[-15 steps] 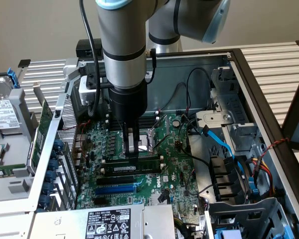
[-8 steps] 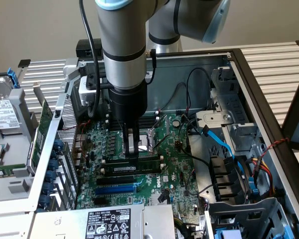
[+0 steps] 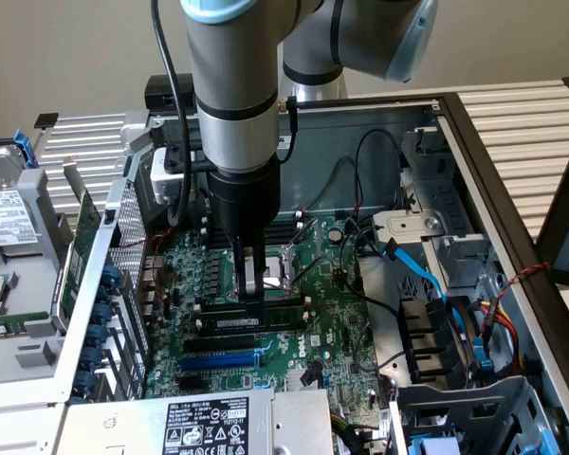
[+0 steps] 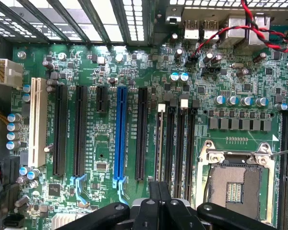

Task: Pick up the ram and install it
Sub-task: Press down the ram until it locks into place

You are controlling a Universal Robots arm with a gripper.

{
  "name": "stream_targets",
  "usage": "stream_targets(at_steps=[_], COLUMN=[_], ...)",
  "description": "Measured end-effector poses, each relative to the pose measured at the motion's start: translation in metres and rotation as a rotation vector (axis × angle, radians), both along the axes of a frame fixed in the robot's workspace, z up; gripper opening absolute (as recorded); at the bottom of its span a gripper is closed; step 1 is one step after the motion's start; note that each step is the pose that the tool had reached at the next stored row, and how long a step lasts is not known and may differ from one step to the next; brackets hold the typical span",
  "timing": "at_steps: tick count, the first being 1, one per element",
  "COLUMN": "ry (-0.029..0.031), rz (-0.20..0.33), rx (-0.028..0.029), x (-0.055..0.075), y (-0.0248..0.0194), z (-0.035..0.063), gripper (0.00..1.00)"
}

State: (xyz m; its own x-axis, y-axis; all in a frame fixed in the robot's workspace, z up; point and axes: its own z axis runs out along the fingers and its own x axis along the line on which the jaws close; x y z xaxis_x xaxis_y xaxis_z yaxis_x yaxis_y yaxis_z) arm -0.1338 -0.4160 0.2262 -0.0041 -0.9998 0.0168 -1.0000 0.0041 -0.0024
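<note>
The ram [image 3: 256, 311] lies along a black memory slot [image 3: 242, 325] on the motherboard [image 3: 332, 313], at about 6 o'clock from the CPU socket [image 3: 283, 263]. The gripper [image 3: 250, 296] rests on its top edge, jaws closed together. Pressing well likely means a straight, centred, even push.
</note>
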Motion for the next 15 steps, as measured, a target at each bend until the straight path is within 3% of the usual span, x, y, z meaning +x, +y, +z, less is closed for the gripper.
stream_targets(at_steps=[3,9,15], ry=[-0.0016,-0.0003,-0.0003], rz=[0.000,0.000,0.000], rx=[0.0043,0.0054,0.0098], x=[0.000,0.000,0.000], y=[0.0003,-0.0004,-0.0014], z=[0.0035,0.0205,0.0225], gripper=[0.11,0.11,0.11])
